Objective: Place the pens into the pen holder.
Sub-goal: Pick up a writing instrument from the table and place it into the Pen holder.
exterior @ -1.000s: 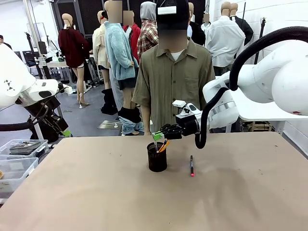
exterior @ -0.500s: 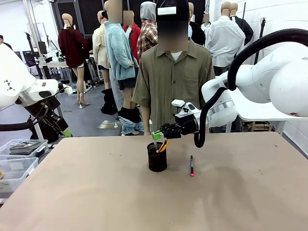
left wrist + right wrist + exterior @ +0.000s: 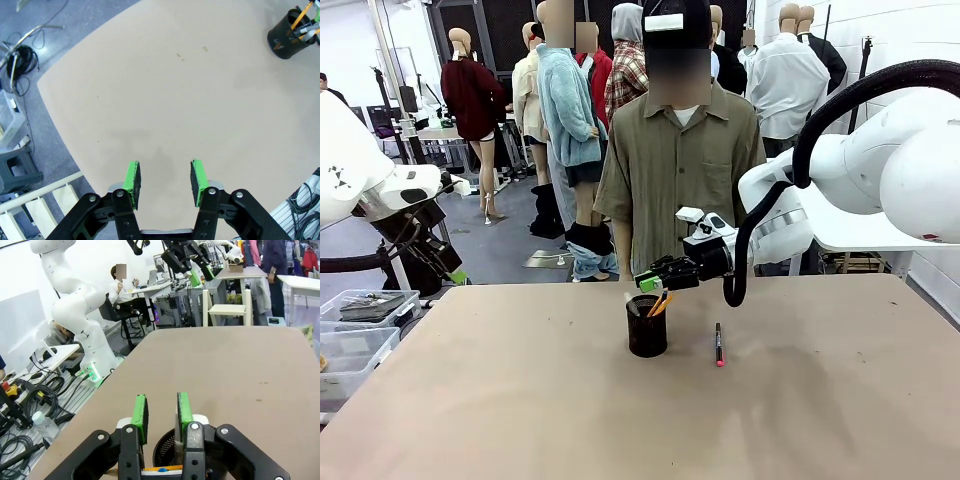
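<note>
Jaws apart and empty just above the pen holder (image 3: 646, 332), the right gripper (image 3: 646, 284) should rise straight before fetching the pen (image 3: 718, 344) lying right of it.

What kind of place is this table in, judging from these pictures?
Most likely a robotics laboratory: a white robot arm works at the table, loose cables lie on the floor, and plastic storage bins stand beside the table.
</note>
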Action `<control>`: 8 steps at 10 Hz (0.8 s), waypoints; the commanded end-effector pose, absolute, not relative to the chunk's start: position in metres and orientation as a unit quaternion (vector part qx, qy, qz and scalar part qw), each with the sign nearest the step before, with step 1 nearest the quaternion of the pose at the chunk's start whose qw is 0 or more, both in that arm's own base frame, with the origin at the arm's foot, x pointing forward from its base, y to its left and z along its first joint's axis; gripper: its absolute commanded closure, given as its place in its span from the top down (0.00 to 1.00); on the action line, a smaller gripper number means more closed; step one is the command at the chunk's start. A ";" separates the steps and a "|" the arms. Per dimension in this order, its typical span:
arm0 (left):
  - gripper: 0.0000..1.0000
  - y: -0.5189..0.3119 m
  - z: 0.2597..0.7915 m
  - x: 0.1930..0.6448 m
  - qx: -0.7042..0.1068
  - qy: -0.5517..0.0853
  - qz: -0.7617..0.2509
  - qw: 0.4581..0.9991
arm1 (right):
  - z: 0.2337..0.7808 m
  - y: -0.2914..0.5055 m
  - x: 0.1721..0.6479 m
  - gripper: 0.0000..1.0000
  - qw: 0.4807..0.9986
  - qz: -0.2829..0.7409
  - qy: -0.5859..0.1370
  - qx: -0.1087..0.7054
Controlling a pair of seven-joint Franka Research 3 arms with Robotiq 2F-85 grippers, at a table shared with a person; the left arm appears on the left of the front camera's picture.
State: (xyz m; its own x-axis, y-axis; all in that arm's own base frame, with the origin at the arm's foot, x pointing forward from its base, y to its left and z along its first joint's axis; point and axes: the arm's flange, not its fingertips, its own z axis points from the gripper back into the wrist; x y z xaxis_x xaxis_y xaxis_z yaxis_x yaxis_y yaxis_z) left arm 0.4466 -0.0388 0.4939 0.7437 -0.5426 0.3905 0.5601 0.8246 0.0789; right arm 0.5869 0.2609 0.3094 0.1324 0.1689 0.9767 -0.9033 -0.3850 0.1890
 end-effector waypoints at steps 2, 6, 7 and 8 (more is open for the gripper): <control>0.54 -0.038 0.495 0.448 -0.014 -0.205 -0.292 0.934 | 0.309 0.260 0.588 0.33 0.463 0.601 -0.301 0.578; 0.54 -0.038 0.495 0.448 -0.014 -0.205 -0.292 0.934 | 0.358 0.239 0.555 0.33 0.405 0.648 -0.364 0.532; 0.54 -0.038 0.495 0.448 -0.014 -0.205 -0.292 0.934 | 0.376 0.229 0.542 0.33 0.370 0.659 -0.392 0.525; 0.54 -0.038 0.495 0.448 -0.014 -0.205 -0.292 0.934 | 0.386 0.218 0.532 0.33 0.368 0.660 -0.404 0.516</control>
